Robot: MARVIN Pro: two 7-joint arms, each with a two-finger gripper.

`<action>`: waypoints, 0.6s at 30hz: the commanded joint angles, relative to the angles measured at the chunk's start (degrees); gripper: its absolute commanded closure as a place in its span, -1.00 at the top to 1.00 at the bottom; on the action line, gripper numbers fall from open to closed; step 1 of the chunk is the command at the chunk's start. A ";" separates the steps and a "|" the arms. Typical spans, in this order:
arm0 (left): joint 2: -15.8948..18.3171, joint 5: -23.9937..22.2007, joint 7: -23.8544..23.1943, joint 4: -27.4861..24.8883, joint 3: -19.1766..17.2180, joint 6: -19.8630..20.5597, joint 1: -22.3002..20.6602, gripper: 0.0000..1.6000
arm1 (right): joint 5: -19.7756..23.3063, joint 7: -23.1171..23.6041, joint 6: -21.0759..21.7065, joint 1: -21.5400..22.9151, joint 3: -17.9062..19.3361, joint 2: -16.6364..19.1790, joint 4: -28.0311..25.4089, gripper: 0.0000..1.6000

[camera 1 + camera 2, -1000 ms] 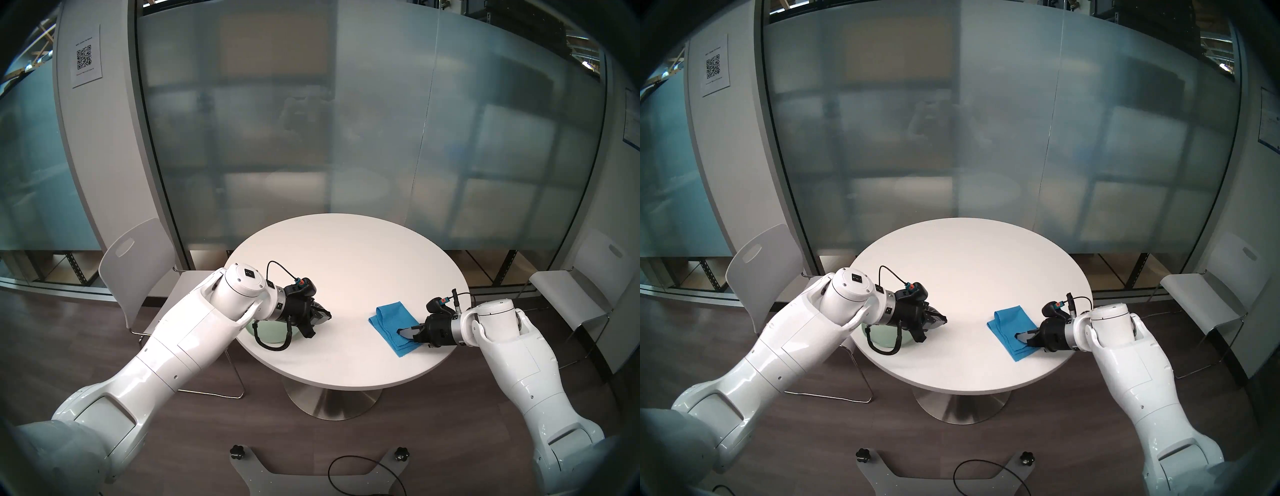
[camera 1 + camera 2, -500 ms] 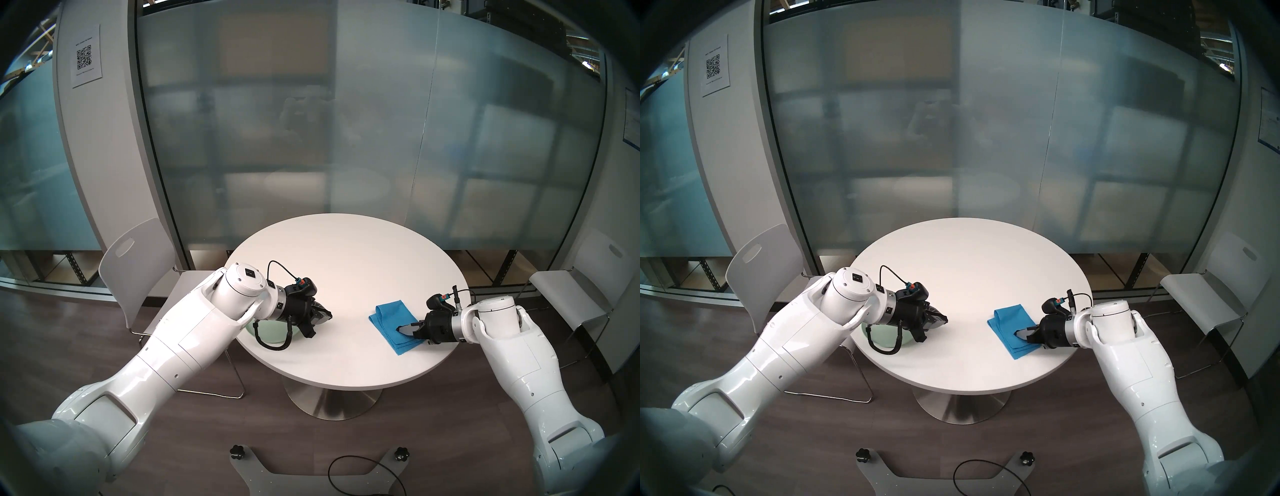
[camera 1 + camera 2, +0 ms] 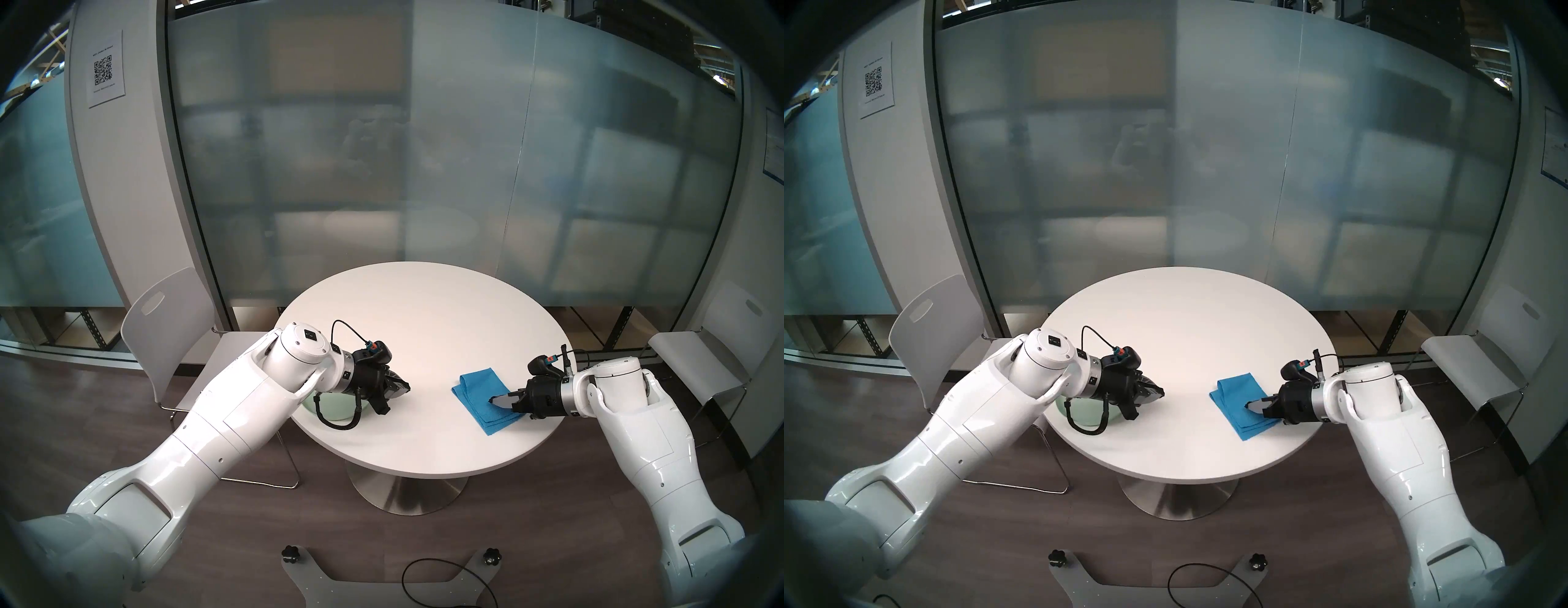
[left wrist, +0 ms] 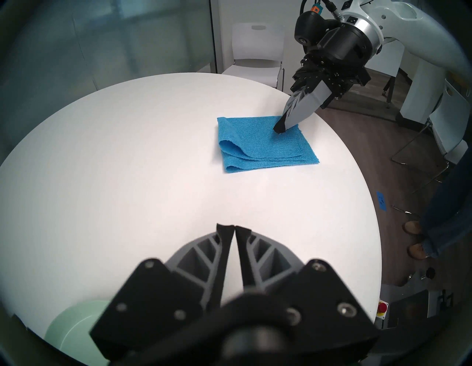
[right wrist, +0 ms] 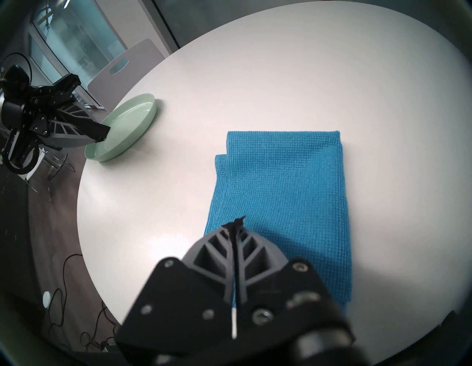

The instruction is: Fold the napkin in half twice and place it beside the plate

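Note:
The blue napkin [image 3: 478,388] [image 3: 1237,389] [image 4: 255,139] [image 5: 281,179] lies folded into a layered rectangle on the right of the round white table [image 3: 424,322]. My right gripper [image 3: 492,400] [image 3: 1247,405] [image 4: 279,129] [image 5: 238,221] is shut and empty. Its tips are at or just above the napkin's top layer near its right edge. The mint-green plate [image 3: 333,411] [image 3: 1086,414] [image 4: 74,324] [image 5: 127,127] sits at the table's left edge, mostly hidden under my left wrist. My left gripper [image 3: 405,387] [image 3: 1160,389] [image 4: 234,227] [image 5: 102,133] hangs shut and empty above the table, just right of the plate.
White chairs stand to the left [image 3: 165,322] and right [image 3: 695,365] of the table. A frosted glass wall runs behind. In the left wrist view a person's feet [image 4: 413,237] stand on the floor past the table's edge. Cables [image 5: 63,319] lie on the floor.
My right gripper has drawn back a little to the right and risen slightly over the napkin, still shut. The left arm has shifted slightly to the right. The napkin has not moved.

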 commanded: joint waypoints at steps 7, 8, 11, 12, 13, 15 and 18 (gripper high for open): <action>0.44 -0.07 0.64 -0.26 -1.18 0.11 -1.22 -0.24 | 0.64 0.21 -0.69 -0.11 1.48 -0.17 -2.98 -0.58; 0.57 -0.11 0.66 -0.17 -1.34 0.11 -1.30 -0.24 | 0.64 0.19 -0.63 -0.08 1.53 -0.17 -3.10 -0.57; 0.84 -0.19 1.01 0.06 -1.84 0.19 -1.34 -0.24 | 0.74 -0.24 -0.96 -0.55 2.37 -0.53 -3.88 -0.58; 0.99 -0.25 0.95 0.15 -1.94 0.11 -1.34 -0.24 | 0.73 -0.25 -1.04 -0.67 2.50 -0.55 -4.11 -0.58; 1.28 -0.30 1.01 0.16 -2.11 0.11 -1.14 -0.24 | 0.83 -0.24 -0.98 -0.83 2.74 -0.63 -4.47 -0.57; 2.78 -0.35 0.77 -0.37 -2.39 0.69 -0.47 -0.22 | 0.92 -0.14 -0.73 -1.28 3.28 -0.67 -5.46 -0.55; 3.47 -0.43 0.92 0.02 -2.72 0.30 0.03 -0.22 | 0.90 -0.23 -0.70 -1.53 3.57 -0.76 -5.76 -0.55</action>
